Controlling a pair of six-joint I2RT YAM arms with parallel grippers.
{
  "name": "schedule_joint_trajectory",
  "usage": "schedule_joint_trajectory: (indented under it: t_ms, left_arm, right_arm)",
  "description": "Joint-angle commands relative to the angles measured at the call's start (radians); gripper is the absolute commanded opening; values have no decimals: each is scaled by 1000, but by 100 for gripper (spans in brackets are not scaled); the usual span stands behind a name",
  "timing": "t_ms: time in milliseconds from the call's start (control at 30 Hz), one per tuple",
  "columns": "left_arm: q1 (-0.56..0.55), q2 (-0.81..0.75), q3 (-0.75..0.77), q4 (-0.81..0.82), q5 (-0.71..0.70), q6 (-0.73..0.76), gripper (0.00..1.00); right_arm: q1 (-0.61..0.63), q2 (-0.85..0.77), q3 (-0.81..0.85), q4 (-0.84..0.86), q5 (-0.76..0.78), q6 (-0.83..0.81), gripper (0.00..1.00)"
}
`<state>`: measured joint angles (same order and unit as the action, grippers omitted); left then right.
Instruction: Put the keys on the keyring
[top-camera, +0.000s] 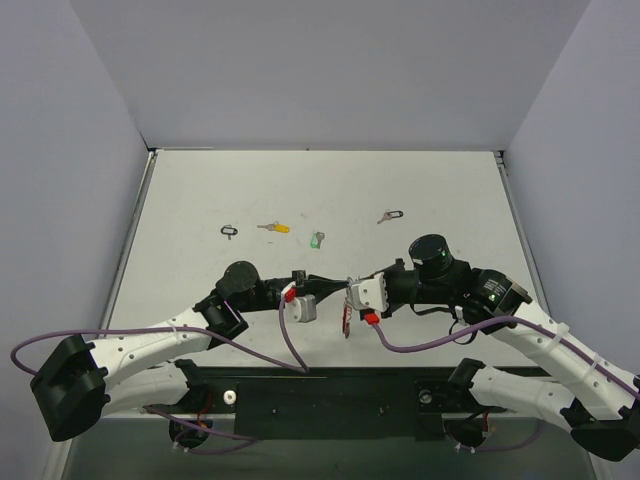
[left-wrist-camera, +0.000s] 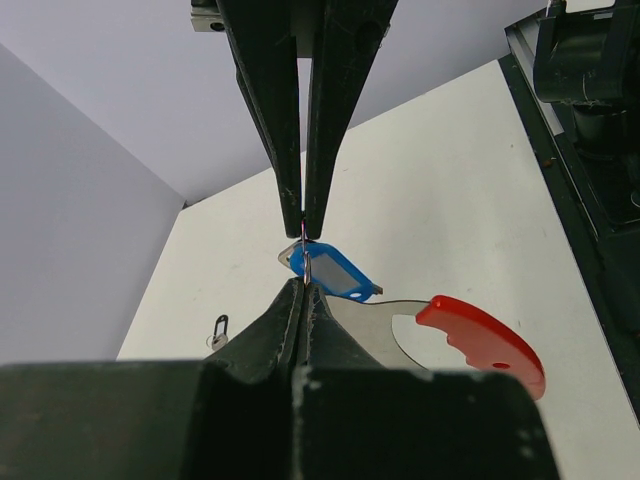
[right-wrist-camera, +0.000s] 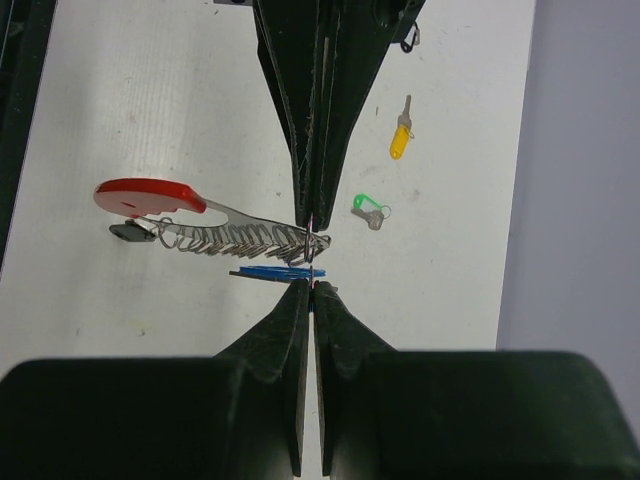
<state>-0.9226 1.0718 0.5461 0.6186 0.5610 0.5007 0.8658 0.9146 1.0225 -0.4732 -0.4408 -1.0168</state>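
The two arms are bolted at the near edge of the desk (top-camera: 450, 190). Both are stretched inward so that their tips meet head-on over the near half of the desk, about midway between its left and right edges. The left gripper (left-wrist-camera: 303, 297) is pressed together, with no gap left between its fingers, and the right gripper (right-wrist-camera: 312, 292) is closed almost as tightly, with a small gap left. Between the two sets of tips a thin metal ring is seen edge-on, and each pair of fingers is clamped on an opposite side of it. This ring belongs to the keyring (right-wrist-camera: 240, 238), which is held clear of the surface. Its beaded chain and a curved metal strip are extended sideways from the pinch, and the red tag (right-wrist-camera: 150, 193) is carried at the strip's outer end. The blue key (left-wrist-camera: 335, 272) is found right at the ring, just beside the fingertips. Whether it is threaded on cannot be told.

Farther from the near edge, the other pieces are laid in a loose row across the middle of the desk, well apart from the grippers. The green key (top-camera: 317, 240) is placed nearest to them, with the yellow key (top-camera: 275, 227) just to its left. A small black loop tag (top-camera: 230, 231) is set closest to the left edge. A black-tagged key (top-camera: 390, 215) is laid farthest back, toward the right edge.
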Motion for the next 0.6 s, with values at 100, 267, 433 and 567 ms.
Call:
schedule_joint_trajectory:
  t_ms: [100,267,433,567]
  left_arm:
    - [-7,-13,3,78,11,-17,0]
    - [-5,-16,2,81,4,-21,0]
    - [-7,-13,2,78,-4,-16,0]
    - [-5,-12,3,70,-6,-11,0]
  right_arm:
    - [12,17,-4,51,-1,26,0]
    - [19,21,-4,51,-6,26,0]
    - [19,17,-1,48,7,26,0]
    - [16,15,-1,41,11,24,0]
